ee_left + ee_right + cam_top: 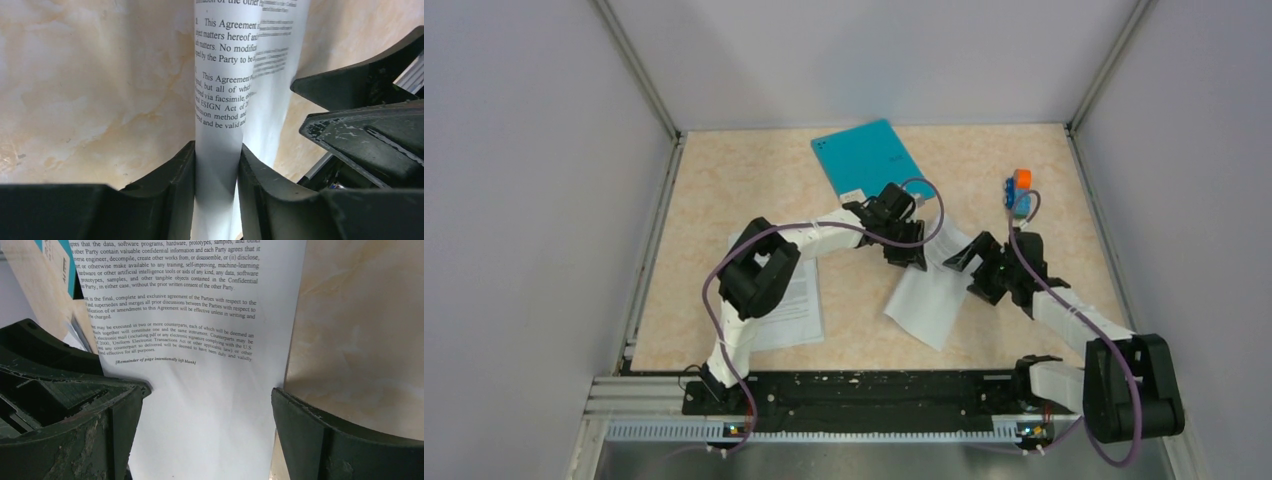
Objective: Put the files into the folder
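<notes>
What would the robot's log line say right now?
left gripper: pinching sheet | right gripper: open above same sheet | folder: closed, far side

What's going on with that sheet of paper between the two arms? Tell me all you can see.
The sheet is thin white paper printed with small black legal text, blank at its lower part. It lies askew on the table, its far part buckled up into a fold pinched in the left gripper. The right gripper stands open around it.
</notes>
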`<control>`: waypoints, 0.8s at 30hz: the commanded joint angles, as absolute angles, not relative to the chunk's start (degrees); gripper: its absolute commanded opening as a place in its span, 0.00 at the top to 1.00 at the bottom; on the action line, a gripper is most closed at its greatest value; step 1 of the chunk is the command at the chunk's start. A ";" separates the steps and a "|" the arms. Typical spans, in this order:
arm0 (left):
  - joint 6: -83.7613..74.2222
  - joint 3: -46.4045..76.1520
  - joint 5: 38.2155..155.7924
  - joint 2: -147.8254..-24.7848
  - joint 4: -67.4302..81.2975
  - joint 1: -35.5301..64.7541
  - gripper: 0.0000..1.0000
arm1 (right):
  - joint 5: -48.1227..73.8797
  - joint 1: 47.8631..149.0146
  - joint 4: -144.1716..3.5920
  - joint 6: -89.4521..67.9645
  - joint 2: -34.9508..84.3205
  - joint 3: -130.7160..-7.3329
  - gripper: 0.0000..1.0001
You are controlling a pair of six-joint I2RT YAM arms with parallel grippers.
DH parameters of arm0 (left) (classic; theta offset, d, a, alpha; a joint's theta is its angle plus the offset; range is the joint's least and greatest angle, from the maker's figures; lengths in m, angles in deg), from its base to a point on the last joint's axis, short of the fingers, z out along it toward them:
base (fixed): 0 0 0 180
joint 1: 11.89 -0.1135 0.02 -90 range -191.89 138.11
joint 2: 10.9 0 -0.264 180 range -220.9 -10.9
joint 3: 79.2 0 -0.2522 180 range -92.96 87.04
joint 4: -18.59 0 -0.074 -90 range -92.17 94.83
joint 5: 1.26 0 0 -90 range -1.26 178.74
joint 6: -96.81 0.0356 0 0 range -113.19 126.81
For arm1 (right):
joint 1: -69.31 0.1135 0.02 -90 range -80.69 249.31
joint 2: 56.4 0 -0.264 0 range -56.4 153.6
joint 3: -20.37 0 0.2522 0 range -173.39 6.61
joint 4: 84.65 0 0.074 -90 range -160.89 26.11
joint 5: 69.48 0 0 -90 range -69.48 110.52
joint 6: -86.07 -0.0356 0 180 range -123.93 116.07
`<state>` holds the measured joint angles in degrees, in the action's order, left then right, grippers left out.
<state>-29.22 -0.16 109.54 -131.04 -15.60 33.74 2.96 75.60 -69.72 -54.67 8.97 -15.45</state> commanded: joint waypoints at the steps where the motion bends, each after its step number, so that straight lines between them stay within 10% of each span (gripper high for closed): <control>1: -27.73 0.41 111.42 -124.11 -15.56 33.28 0.65 | 0.93 76.29 -66.93 -49.96 5.78 -20.08 0.01; 24: -37.21 13.60 130.20 -91.54 -5.64 15.72 0.69 | -12.64 86.52 -104.61 -61.74 4.92 -29.61 0.01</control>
<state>-33.16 11.23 124.47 -95.15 -11.70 17.96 -12.43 82.13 -90.83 -58.12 2.85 -24.72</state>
